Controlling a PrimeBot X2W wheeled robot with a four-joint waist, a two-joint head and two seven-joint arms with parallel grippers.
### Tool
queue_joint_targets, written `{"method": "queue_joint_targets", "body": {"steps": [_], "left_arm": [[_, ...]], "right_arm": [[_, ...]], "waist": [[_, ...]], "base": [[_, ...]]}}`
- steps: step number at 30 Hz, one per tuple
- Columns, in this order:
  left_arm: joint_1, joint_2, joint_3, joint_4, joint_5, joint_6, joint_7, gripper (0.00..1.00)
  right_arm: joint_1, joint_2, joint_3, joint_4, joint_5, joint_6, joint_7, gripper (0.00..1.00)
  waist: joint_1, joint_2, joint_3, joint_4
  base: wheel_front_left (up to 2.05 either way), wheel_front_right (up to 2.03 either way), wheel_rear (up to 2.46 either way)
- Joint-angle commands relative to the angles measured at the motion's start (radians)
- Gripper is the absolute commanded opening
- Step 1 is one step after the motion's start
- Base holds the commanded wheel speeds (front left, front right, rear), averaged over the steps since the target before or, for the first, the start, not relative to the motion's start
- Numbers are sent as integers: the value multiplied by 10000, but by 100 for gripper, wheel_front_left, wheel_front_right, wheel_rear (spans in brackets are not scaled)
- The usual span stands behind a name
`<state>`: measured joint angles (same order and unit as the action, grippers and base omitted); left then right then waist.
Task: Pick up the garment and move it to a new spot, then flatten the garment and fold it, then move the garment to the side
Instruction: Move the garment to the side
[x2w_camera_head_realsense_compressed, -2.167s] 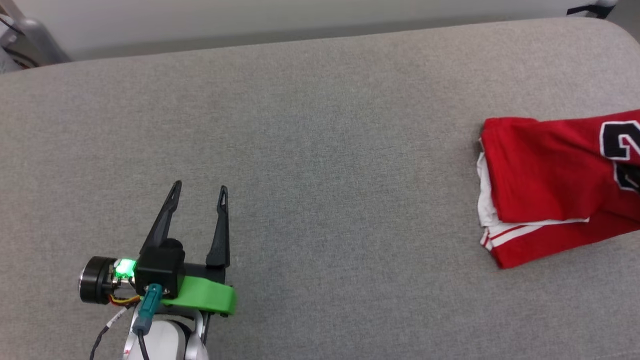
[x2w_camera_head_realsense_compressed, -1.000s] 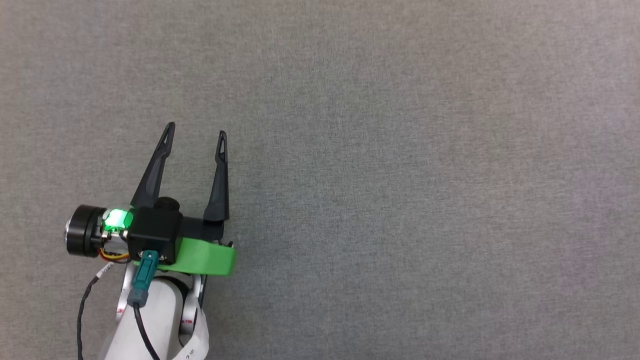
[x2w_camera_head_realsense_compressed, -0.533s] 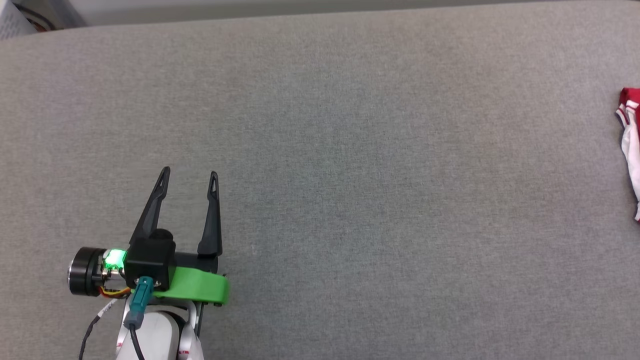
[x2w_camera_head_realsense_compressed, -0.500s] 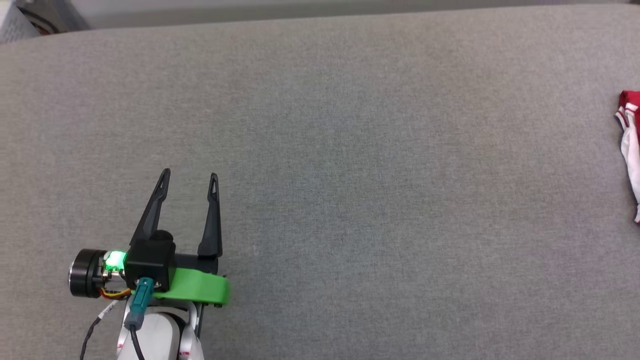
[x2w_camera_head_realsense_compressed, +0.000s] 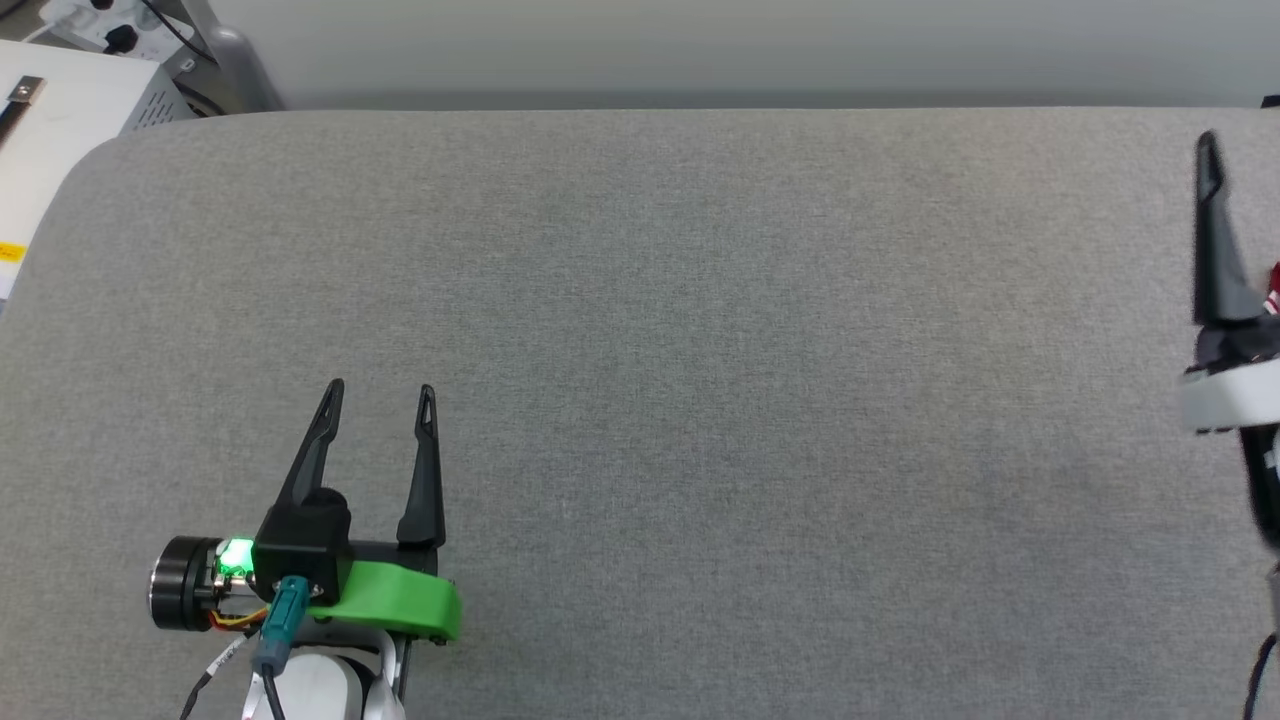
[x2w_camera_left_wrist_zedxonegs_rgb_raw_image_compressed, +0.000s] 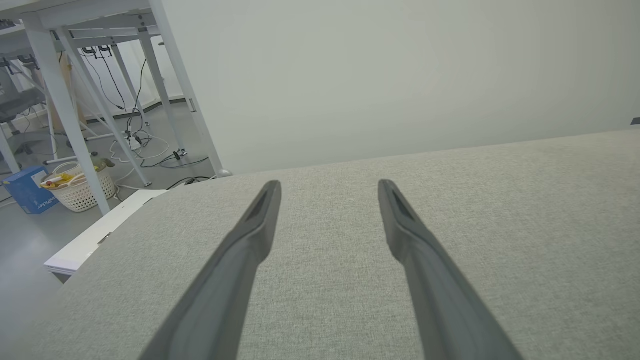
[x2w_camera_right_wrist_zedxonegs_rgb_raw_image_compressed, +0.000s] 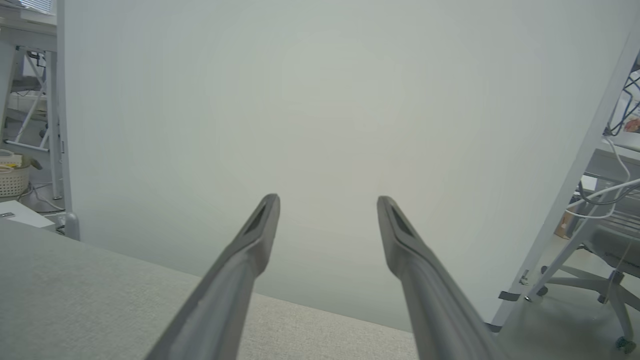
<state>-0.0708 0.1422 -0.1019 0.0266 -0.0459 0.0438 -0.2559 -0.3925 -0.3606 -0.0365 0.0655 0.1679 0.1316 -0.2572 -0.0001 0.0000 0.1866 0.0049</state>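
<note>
Left gripper (x2w_camera_head_realsense_compressed: 381, 390): fingers spread, empty, over bare grey tabletop (x2w_camera_head_realsense_compressed: 700, 350). Judged parked clear of work area.
Right gripper (x2w_camera_right_wrist_zedxonegs_rgb_raw_image_compressed: 327, 200): fingers spread, nothing between, aimed past tabletop's far edge at wall (x2w_camera_right_wrist_zedxonegs_rgb_raw_image_compressed: 320, 100). Judged released and withdrawing.
Garment (x2w_camera_head_realsense_compressed: 1276, 284): red sliver at far right edge, just beside Right gripper. Likely set aside. Fold not visible.

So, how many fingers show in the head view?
3: two on the left gripper, lower left; one finger on the right gripper, right edge. Its other finger is cut off by the frame.
</note>
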Motion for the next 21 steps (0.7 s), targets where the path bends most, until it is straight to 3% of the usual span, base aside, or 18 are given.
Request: {"method": "queue_joint_targets", "body": {"steps": [1,10,21], "left_arm": [[138,-73,50,41,-98,-62,-59,100],[337,-293,227,196,-183,-209,-59,100],[835,-475,374,390,-248,-486,-59,100]], "right_arm": [[393,300,39,-214,-169,-9,-44,100],[2258,1838,230,-508,-309,-9,-45,100],[4093,2678,-155,-568,-333,-9,-45,100]], "waist": [[1,0,-214,220],[1,0,-601,467],[1,0,-1280,461]], "base": [[0,0,0],[0,0,0],[0,0,0]]}}
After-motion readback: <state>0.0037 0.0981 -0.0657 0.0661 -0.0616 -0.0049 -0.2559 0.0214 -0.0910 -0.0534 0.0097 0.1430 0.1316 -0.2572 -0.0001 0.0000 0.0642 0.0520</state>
